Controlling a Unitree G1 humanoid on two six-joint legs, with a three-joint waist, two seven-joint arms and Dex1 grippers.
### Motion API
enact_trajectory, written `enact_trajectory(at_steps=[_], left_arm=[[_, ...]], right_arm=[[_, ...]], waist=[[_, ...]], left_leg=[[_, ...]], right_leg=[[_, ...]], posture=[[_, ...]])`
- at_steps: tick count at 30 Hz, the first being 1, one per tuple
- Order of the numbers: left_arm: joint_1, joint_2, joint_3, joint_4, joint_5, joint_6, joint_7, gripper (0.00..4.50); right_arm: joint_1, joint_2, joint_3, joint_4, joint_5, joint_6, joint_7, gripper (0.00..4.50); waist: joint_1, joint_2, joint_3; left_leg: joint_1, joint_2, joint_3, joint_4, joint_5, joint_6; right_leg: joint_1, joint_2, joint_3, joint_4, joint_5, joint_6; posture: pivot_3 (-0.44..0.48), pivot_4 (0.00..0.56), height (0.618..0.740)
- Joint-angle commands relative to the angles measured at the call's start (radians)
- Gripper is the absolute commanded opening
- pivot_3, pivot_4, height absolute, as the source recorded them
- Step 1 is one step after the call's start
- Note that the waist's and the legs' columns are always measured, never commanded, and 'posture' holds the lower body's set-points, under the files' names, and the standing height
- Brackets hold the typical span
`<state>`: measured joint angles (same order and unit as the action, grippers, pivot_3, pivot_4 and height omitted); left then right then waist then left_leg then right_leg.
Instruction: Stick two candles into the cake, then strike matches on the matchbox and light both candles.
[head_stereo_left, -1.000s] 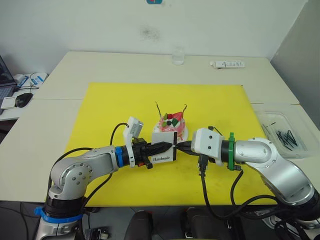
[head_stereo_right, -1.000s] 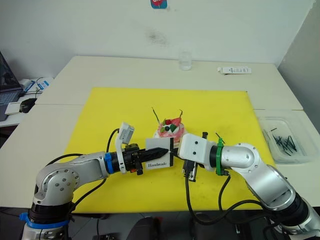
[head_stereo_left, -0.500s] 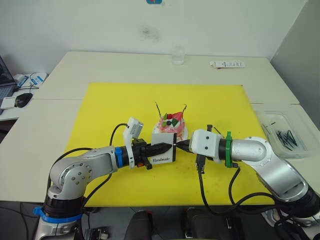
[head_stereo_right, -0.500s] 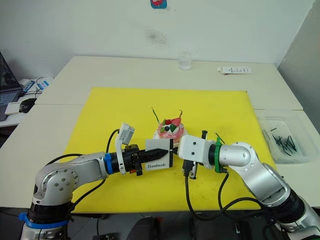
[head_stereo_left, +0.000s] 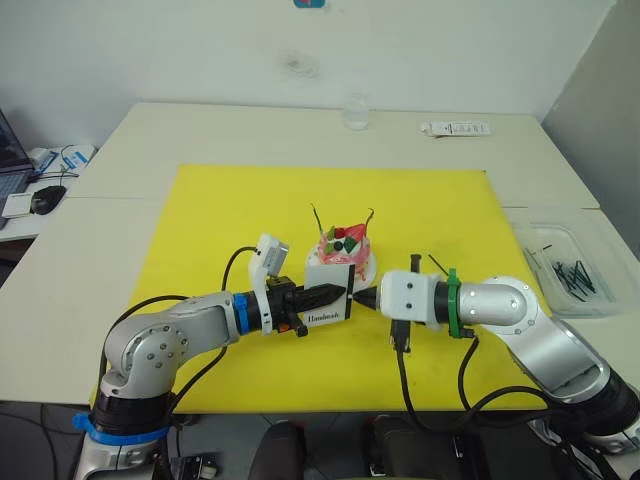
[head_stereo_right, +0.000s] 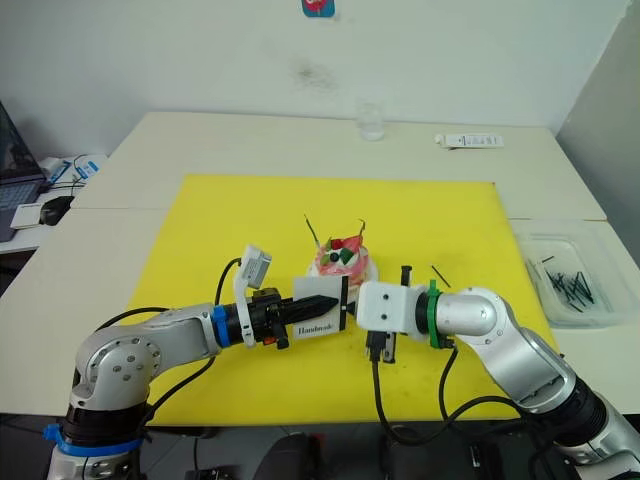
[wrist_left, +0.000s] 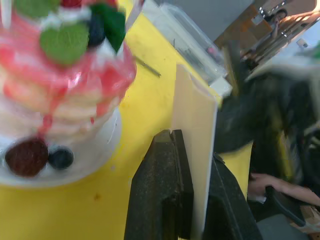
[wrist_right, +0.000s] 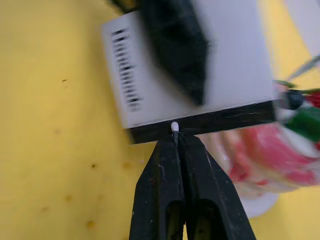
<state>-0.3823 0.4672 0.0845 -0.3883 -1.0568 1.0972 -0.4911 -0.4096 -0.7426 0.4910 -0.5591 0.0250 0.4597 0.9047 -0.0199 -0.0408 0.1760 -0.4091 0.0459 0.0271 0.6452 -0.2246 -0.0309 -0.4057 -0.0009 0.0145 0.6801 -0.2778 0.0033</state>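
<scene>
Match head now pressed against the black strip of the matchbox, pinched between the closed fingers of the right gripper with only the pale tip poking out ahead of them. Compared with a second ago, right gripper moved down along the box edge, no nearer the left gripper; half a second ago already touching, now a little further along. Reads as a strike stroke under way, no flame seen yet.

Left gripper clamped on the matchbox, fingers narrow around the thin white card, box held upright just ahead of the fingertips and unmoved across the earlier pictures. Cake just beyond the box from both grippers, close behind it, on its white plate. Two candles already standing in the cake, one each side of the fruit, so the first part of the task looks done. Neither candle lit.

Spare matches in a clear tray well apart, off beyond the right arm's outer side. One loose dark stick on the yellow mat near the right wrist.

Likely next: finish the stroke, then carry the flame over the box to a wick.
</scene>
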Motion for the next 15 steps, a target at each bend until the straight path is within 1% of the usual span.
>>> enact_trajectory(at_steps=[1,2,4,6,8,11,15], left_arm=[[-0.193,0.054,0.119,0.001,-0.079,-0.036,-0.004,0.00],[-0.237,0.089,0.147,0.012,-0.094,-0.029,-0.012,0.00],[-0.258,0.160,0.177,0.013,-0.133,0.007,-0.036,0.00],[-0.222,0.219,0.190,-0.013,-0.165,0.038,-0.057,0.00],[-0.150,0.262,0.196,-0.045,-0.173,0.050,-0.072,0.00],[-0.082,0.287,0.193,-0.070,-0.166,0.039,-0.079,0.00],[0.002,0.280,0.165,-0.092,-0.113,0.004,-0.072,0.00]], right_arm=[[0.006,-0.058,-0.053,-0.065,0.059,-0.060,0.107,0.03],[0.005,-0.072,-0.085,-0.082,0.085,-0.051,0.126,0.03],[-0.002,-0.084,-0.133,-0.095,0.126,-0.026,0.137,0.03],[-0.007,-0.076,-0.173,-0.093,0.154,0.010,0.123,0.03],[-0.008,-0.044,-0.215,-0.096,0.190,0.080,0.081,0.03],[-0.005,-0.012,-0.245,-0.110,0.223,0.156,0.046,0.03],[-0.005,0.012,-0.268,-0.134,0.258,0.239,0.001,0.03]], waist=[[0.004,0.000,0.001],[0.004,-0.001,0.001],[-0.008,0.000,0.001],[-0.016,0.000,0.001],[-0.016,0.000,0.001],[-0.009,0.000,0.001],[-0.002,0.000,0.001]], left_leg=[[0.000,0.000,0.000,0.000,0.000,0.000],[-0.001,0.000,0.000,0.001,0.000,0.000],[0.000,0.000,0.001,0.001,0.000,0.000],[0.004,0.000,0.005,-0.001,0.000,0.000],[0.005,0.000,0.005,-0.002,0.000,0.000],[0.003,0.002,0.002,-0.003,0.000,-0.001],[0.001,0.001,0.000,-0.002,0.000,-0.001]], right_leg=[[0.000,0.000,0.000,0.000,0.000,0.000],[-0.001,0.002,0.000,0.001,0.000,0.000],[0.000,0.002,0.001,0.000,0.001,0.001],[0.001,0.001,0.003,0.000,0.000,0.001],[0.002,0.000,0.004,0.000,0.000,0.002],[0.000,0.000,0.002,0.001,-0.001,0.002],[0.000,-0.002,0.000,0.001,-0.001,0.001]], posture=[[0.000,0.150,0.740],[0.000,0.150,0.740],[0.000,0.150,0.740],[0.000,0.150,0.740],[0.000,0.150,0.740],[0.000,0.150,0.740],[0.000,0.150,0.740]])
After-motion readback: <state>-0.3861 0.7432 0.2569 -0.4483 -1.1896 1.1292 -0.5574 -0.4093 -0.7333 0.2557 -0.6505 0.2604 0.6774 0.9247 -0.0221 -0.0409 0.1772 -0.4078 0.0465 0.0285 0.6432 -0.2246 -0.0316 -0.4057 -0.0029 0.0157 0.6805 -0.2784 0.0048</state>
